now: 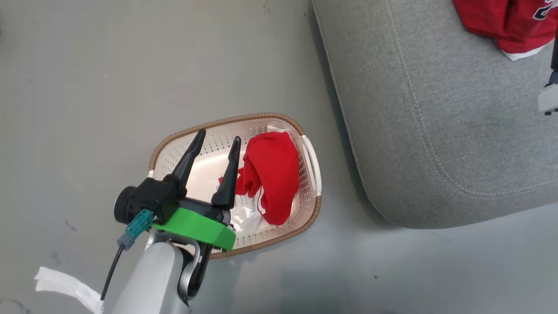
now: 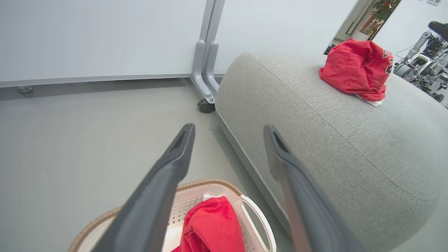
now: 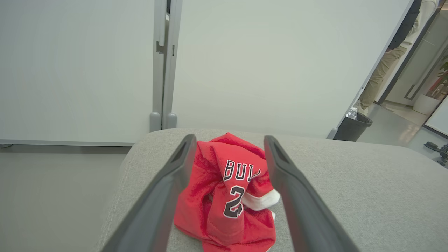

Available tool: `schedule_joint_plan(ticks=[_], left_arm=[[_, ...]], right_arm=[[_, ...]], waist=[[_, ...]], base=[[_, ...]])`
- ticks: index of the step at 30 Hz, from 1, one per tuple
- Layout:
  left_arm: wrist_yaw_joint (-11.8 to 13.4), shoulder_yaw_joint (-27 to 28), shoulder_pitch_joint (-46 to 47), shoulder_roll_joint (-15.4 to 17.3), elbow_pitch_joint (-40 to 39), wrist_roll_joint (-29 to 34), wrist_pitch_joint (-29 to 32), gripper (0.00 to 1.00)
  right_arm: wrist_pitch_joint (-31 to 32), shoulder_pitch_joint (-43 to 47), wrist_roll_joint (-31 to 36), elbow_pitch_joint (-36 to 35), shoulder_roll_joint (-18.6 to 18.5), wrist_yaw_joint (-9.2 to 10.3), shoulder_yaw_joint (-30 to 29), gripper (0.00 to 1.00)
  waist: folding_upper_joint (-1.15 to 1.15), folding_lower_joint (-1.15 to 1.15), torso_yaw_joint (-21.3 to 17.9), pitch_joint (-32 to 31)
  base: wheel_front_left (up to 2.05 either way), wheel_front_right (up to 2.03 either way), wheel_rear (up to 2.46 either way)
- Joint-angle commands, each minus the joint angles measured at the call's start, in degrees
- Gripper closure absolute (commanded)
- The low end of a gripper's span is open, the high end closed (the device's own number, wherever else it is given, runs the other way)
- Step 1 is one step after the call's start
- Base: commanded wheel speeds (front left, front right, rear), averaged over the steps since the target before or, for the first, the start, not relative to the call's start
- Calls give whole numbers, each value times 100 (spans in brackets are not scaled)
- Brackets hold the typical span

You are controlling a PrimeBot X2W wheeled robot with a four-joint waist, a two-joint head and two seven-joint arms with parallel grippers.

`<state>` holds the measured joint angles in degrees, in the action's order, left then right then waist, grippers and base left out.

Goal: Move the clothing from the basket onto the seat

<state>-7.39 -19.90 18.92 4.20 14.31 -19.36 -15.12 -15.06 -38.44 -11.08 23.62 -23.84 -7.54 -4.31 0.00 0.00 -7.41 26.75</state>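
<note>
Now: left gripper spread wide above basket, red garment heaped inside. Right gripper wide too, jersey lying crumpled on seat ahead of its fingers.

Matt, coarse-woven grey cloth with stitched seams on the seat. Soft, fuzzy red cloth for the clothing. Smooth, faintly glossy white perforated plastic on the basket, brown woven-look rim. Matt dark plastic on the left claw. Smooth, dull-sheened floor.
</note>
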Motion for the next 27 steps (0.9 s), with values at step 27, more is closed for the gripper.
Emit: schedule_joint_plan(ticks=[27], left_arm=[[-13,1451,-1754,-122,-136,-283,-3,0]], right_arm=[[-17,3404,-317,-1857,1485,9,644,0]], waist=[[0,0,758,-2633]], base=[[0,0,0]])
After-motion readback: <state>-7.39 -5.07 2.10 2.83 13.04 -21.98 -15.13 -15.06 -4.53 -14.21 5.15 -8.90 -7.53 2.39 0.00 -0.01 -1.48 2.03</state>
